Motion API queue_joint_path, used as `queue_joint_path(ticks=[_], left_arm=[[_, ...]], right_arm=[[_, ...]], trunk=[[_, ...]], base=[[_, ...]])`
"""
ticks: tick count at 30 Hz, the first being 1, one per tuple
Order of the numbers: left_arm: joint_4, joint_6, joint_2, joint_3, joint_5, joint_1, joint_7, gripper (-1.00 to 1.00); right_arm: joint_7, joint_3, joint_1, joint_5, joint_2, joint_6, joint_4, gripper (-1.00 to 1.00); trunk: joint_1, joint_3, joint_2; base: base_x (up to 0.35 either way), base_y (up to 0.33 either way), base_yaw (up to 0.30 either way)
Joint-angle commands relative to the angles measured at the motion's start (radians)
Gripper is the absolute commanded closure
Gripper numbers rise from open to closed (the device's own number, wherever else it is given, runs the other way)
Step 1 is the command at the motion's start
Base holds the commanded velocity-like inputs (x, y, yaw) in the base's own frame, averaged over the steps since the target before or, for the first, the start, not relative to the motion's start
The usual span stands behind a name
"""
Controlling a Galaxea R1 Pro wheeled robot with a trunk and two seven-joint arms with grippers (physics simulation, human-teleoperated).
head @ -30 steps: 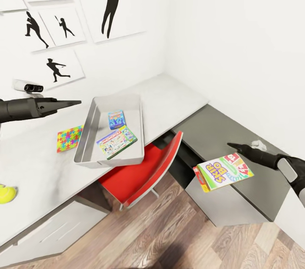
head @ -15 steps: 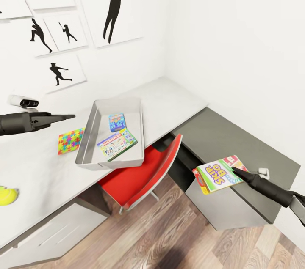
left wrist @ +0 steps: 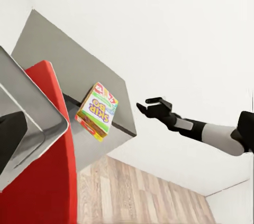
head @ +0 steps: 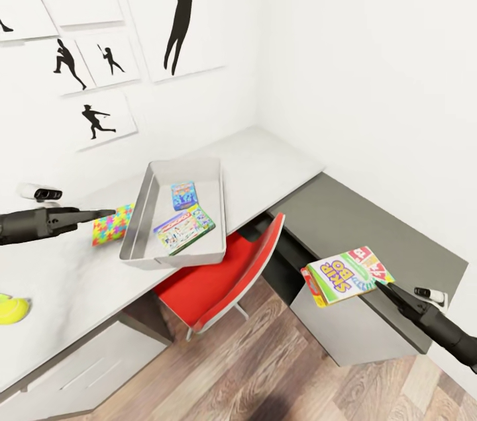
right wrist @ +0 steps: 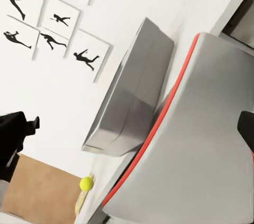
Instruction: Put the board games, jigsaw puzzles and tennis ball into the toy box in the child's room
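Observation:
The yellow SKIP-BO board game (head: 344, 273) sits tilted at the front edge of the dark side unit (head: 358, 222). I cannot tell if it rests there. My right gripper (head: 384, 286) is at its right edge. In the left wrist view that gripper (left wrist: 140, 103) has its fingers apart, with a gap to the game (left wrist: 97, 110). The grey toy box (head: 142, 209) on the table (head: 265, 163) holds a pale board game (head: 185, 228) and a small blue box (head: 183, 195). My left gripper (head: 106, 213) is open, by the jigsaw puzzle (head: 109, 226). The tennis ball (head: 10, 308) lies far left. The bed is out of view.
A red chair (head: 218, 269) is tucked under the table below the toy box, between the two arms. White walls with black silhouette posters (head: 179, 4) close in the corner. Wood floor (head: 265, 368) lies in front of the table.
The camera rose a little. My right gripper dropped from above the SKIP-BO game to its right edge while the game stayed put. My left gripper sank towards the jigsaw puzzle.

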Motion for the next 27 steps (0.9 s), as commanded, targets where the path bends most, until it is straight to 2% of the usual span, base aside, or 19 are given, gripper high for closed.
queue_joint_path(ticks=[1,5,6,8,11,15,18,21,27], left_arm=[[0.000,0.010,-0.001,0.002,0.003,0.013,-0.004,-1.00],[0.002,-0.001,-0.002,0.009,0.037,0.075,-0.004,-1.00],[0.002,-0.010,-0.001,0.015,0.057,0.095,-0.004,-1.00],[0.003,-0.018,0.001,0.030,0.086,0.113,-0.004,-1.00],[0.005,-0.025,0.002,0.056,0.111,0.127,-0.004,-1.00],[0.006,-0.027,0.002,0.068,0.120,0.132,-0.004,-1.00],[0.006,-0.028,0.001,0.070,0.121,0.134,-0.004,-1.00],[0.006,-0.028,0.001,0.070,0.119,0.134,-0.004,-1.00],[0.006,-0.028,0.001,0.070,0.116,0.134,-0.004,-1.00]], right_arm=[[0.003,0.000,0.001,-0.003,0.001,0.009,-0.002,-1.00],[0.000,0.001,0.006,-0.001,0.007,0.003,-0.009,-1.00],[-0.001,0.001,0.007,-0.001,0.008,0.002,-0.010,-1.00],[-0.005,0.002,0.008,0.000,0.010,0.001,-0.012,-1.00],[-0.032,0.004,0.009,0.001,0.013,0.001,-0.010,-1.00],[-0.100,0.005,0.009,0.002,0.031,0.000,-0.009,-1.00],[-0.176,0.004,0.009,0.001,0.058,-0.031,-0.009,-1.00],[-0.210,0.004,0.009,0.001,0.066,-0.050,-0.008,-1.00],[-0.224,0.004,0.009,0.000,0.070,-0.059,-0.008,-1.00]], trunk=[[0.001,0.000,-0.002],[0.001,0.007,-0.002],[0.001,0.008,-0.002],[0.001,0.012,-0.002],[0.001,0.017,-0.002],[0.001,0.023,-0.002],[0.001,0.028,-0.002],[0.001,0.033,-0.002],[0.001,0.043,-0.002]], base=[[0.000,0.000,0.000],[0.000,0.000,0.000],[0.000,0.000,0.000],[0.000,0.000,0.000],[0.000,0.000,0.000],[0.000,0.000,0.000],[0.000,0.000,0.000],[0.000,0.000,0.000],[0.000,0.000,0.000]])
